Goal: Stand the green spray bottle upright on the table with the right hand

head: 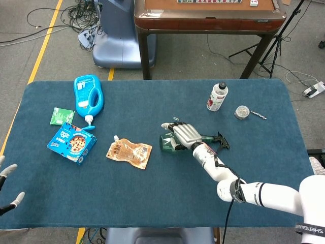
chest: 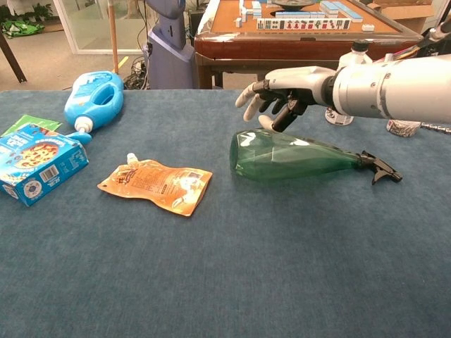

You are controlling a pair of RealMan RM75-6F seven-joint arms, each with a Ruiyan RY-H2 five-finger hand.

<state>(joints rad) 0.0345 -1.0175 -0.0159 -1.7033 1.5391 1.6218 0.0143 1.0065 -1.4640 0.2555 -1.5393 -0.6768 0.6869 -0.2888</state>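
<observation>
lower the released right hand (chest: 278,91), hovering fingers-apart over the fat left end of the lying green spray bottle (chest: 296,156), wrap the body, then pivot base-down onto the bench (chest: 282,267).

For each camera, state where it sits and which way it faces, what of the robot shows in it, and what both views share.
Head view: high above the near table edge, looking steeply down at the table; shows the right hand and arm over the green spray bottle, and the left hand at the frame's left edge.
Chest view: well above the table top, looking down at a slant toward the far edge; shows only the right hand and forearm.
Shared: the lying green spray bottle, the right hand, the blue detergent bottle.
</observation>
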